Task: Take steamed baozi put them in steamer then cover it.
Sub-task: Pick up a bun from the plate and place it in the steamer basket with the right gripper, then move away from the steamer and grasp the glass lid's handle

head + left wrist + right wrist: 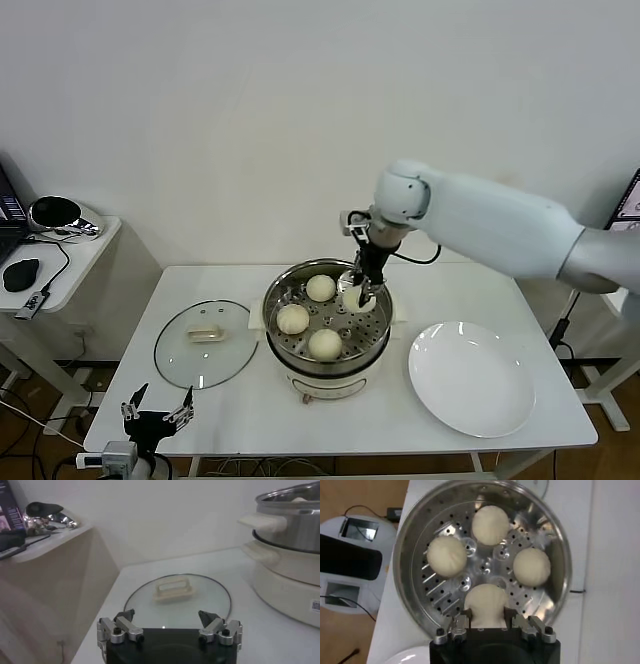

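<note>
The right gripper [486,622] pinched the fourth soft bun [486,604] by its sides over the steamer [275,300]; the left gripper [156,413] waited, jaws spread.

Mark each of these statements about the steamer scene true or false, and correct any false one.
1. The right gripper is shut on a baozi over the steamer. True.
2. The cover sits on the steamer. False: it lies flat on the table, on the robot's left side of the steamer.
3. Three other baozi rest on the perforated tray. True.
4. The white plate holds one baozi. False: nothing lies on it.
5. The left gripper grips the cover's handle. False: it is open, near the table's front edge, short of the cover.
</note>
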Robot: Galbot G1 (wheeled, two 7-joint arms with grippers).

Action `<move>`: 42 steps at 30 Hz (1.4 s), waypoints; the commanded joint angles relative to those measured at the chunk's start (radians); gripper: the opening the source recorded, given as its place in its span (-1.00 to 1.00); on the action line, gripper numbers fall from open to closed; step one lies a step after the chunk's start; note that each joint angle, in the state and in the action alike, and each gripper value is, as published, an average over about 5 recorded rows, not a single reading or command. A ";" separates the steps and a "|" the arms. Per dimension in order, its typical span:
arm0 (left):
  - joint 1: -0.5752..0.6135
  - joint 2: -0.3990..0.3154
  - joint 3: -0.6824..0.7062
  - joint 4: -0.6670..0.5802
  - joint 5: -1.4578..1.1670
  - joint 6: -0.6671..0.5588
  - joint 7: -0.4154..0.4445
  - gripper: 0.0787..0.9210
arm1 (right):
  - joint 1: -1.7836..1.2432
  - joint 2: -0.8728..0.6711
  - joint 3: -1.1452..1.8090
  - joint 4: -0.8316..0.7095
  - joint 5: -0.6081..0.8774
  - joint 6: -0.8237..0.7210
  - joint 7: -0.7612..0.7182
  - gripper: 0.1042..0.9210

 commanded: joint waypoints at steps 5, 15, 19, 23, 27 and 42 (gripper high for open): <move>0.001 -0.007 0.005 0.010 -0.002 -0.001 -0.001 0.77 | -0.089 0.037 0.028 -0.060 -0.091 0.002 0.017 -0.20; 0.000 -0.007 0.005 0.014 -0.001 -0.002 -0.001 0.77 | -0.116 0.032 0.051 -0.064 -0.102 0.001 0.037 -0.19; 0.003 -0.010 0.005 0.016 -0.001 -0.003 -0.002 0.77 | -0.116 0.030 0.055 -0.066 -0.104 0.002 0.041 -0.09; 0.003 -0.011 0.007 0.016 0.000 -0.003 -0.002 0.77 | -0.114 0.018 0.059 -0.055 -0.100 -0.002 0.048 0.15; 0.002 -0.010 0.006 0.013 -0.001 -0.003 -0.001 0.77 | -0.104 -0.009 0.065 -0.028 -0.091 -0.006 0.035 0.43; 0.016 -0.003 0.009 0.011 -0.001 -0.004 0.000 0.77 | -0.189 -0.289 0.451 0.175 0.137 0.063 0.285 0.76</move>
